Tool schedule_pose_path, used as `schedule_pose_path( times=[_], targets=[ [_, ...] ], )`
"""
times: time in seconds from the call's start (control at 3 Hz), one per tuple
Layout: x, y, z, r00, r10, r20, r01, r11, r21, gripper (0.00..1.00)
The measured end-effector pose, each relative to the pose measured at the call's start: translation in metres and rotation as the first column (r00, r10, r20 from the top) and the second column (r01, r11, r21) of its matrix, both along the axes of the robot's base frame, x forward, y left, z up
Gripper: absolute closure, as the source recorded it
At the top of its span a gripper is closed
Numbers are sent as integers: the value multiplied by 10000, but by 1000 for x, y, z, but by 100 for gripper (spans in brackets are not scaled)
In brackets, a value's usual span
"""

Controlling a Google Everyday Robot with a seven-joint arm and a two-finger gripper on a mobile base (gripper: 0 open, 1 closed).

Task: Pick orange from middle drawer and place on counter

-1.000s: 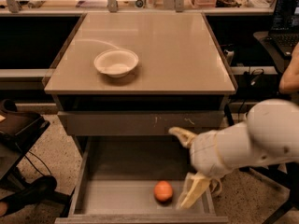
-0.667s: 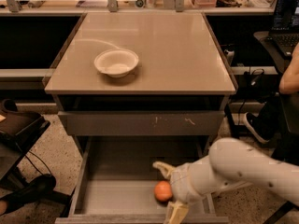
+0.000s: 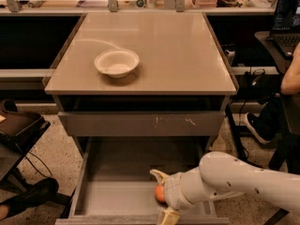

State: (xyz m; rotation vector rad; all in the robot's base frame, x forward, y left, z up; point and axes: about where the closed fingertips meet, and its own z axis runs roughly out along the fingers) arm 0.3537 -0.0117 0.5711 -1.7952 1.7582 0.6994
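Note:
The orange (image 3: 160,194) lies on the floor of the open middle drawer (image 3: 117,196), right of centre near the front. My gripper (image 3: 163,196) reaches into the drawer from the right on a white arm. It is open, with one tan finger (image 3: 158,175) behind the orange and the other (image 3: 168,216) in front of it at the drawer's front edge. The fingers straddle the orange and part of it is hidden by the wrist. The tan counter (image 3: 159,46) is the cabinet top above.
A shallow white bowl (image 3: 116,62) sits on the left part of the counter. A shut grey drawer front with pale scratches (image 3: 140,123) is above the open drawer. A cluttered bench runs along the back. A person's arm and leg (image 3: 290,78) are at the right.
My arm has come down and to the left into the drawer. The gripper was right of and above the orange; now its fingers stand on either side of it.

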Motion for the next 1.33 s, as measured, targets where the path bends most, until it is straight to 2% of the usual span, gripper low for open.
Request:
schedule_pose_path(
  times=[0.33, 0.67, 1.0, 1.33],
  targets=[
    [60, -20, -13, 9739, -2252, 269, 2250, 9743, 109, 0],
    [74, -25, -12, 9614, -2676, 639, 2672, 9635, 140, 0],
    [74, -25, -12, 9617, -2667, 632, 2664, 9638, 139, 0],
    [86, -33, -20, 9477, -3113, 704, 3110, 9503, 151, 0]
  ],
)
